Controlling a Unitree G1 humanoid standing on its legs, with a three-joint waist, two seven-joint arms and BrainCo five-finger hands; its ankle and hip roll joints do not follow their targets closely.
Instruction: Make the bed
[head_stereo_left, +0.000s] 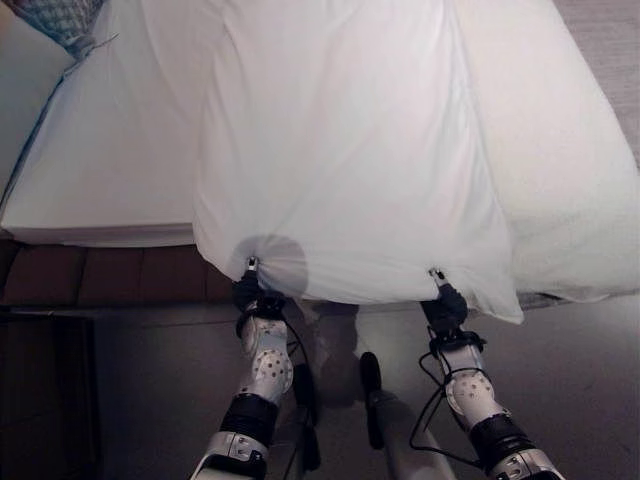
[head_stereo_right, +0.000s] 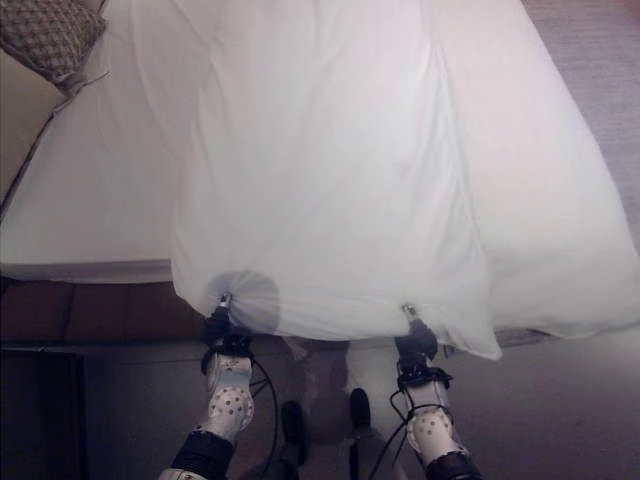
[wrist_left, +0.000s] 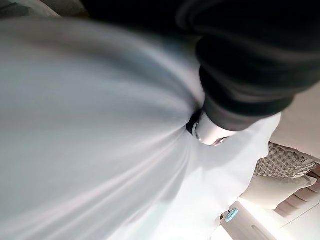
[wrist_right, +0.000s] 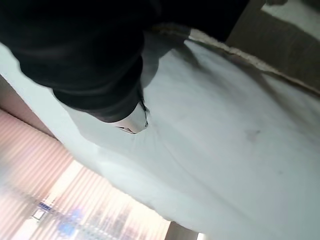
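- A bed (head_stereo_left: 100, 190) with a white mattress cover, seen from above at its near end; a white duvet (head_stereo_left: 340, 150) runs down the middle of it, from the far end to past the near edge
- The left robot hand (head_stereo_left: 252, 290) is clenched on the duvet's near edge, the cloth gathering into a pucker where the fingers (wrist_left: 207, 132) pinch it
- The right robot hand (head_stereo_left: 444, 300) is grasping the same edge further right, cloth bunched at its fingers (wrist_right: 132, 120) too
- Between the two hands the duvet hangs stretched and lifted just off the near end of the bed
- Bare mattress shows only on the left; on the right white bedding reaches out to the bed's edge
- A patterned cushion (head_stereo_right: 50, 35) lies at the far left corner
- Judged from this, the task is part way: the duvet is gripped and pulled towards the near end, but it is not yet spread to the left side, laid flat or let go
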